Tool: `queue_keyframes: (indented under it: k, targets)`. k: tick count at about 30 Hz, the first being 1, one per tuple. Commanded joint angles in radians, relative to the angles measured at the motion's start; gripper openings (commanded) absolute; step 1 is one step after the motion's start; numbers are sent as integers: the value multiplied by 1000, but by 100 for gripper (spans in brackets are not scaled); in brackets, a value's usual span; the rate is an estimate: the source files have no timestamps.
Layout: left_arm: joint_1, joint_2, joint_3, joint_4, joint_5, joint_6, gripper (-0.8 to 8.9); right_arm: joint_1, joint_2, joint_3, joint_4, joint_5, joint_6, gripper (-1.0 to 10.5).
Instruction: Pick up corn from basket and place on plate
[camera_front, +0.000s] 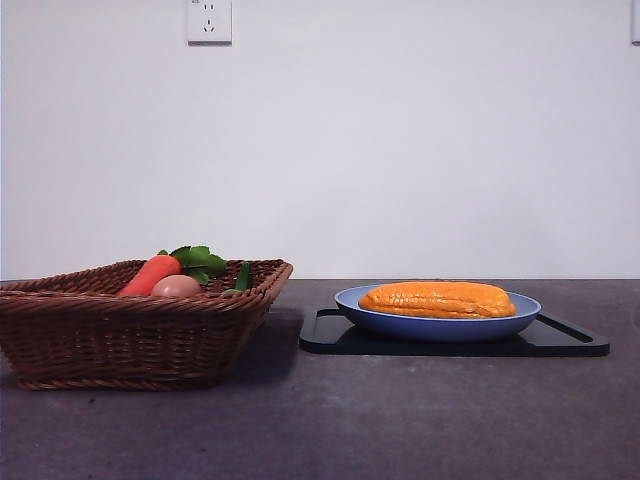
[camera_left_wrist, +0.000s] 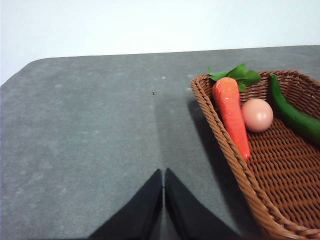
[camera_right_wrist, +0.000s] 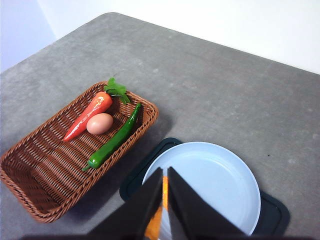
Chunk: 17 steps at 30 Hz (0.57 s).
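The corn (camera_front: 437, 299), an orange-yellow ribbed cob, lies lengthwise on the blue plate (camera_front: 437, 328) at the right. The brown wicker basket (camera_front: 130, 340) stands to the left of it. No gripper shows in the front view. My right gripper (camera_right_wrist: 165, 170) hangs high over the plate (camera_right_wrist: 215, 185), jaws shut and empty. A sliver of the corn (camera_right_wrist: 156, 222) shows in the slit between them, far below. My left gripper (camera_left_wrist: 163, 172) is shut and empty over bare table beside the basket's rim (camera_left_wrist: 235, 165).
The plate rests on a flat black tray (camera_front: 570, 340). In the basket (camera_right_wrist: 30, 185) lie a red-orange carrot (camera_right_wrist: 87, 117) with green leaves, a tan egg (camera_right_wrist: 99, 123) and a long green pepper (camera_right_wrist: 112, 142). Grey table runs around both; a white wall stands behind.
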Motion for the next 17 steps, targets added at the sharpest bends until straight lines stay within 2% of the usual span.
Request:
queue_keyframes:
  k: [1,4,9,14,17]
  targets:
    - [2,0,-28,-5,0,-2,8,2,8,11,16,-1,-13,2]
    - [2,0,-28,-4,0,-2,8,-13,4,11,15,24,-42,2]
    - [2,0,-28,-5,0,-2,8,-71,-85,-72,126,145,-51,2]
    - [2,0,-28,-5,0,-2,8,-125,-279,-349,393,146,-35,2]
    - [2,0,-28,-5,0,-2,8,-163,-412,-533,546,174,-9,2]
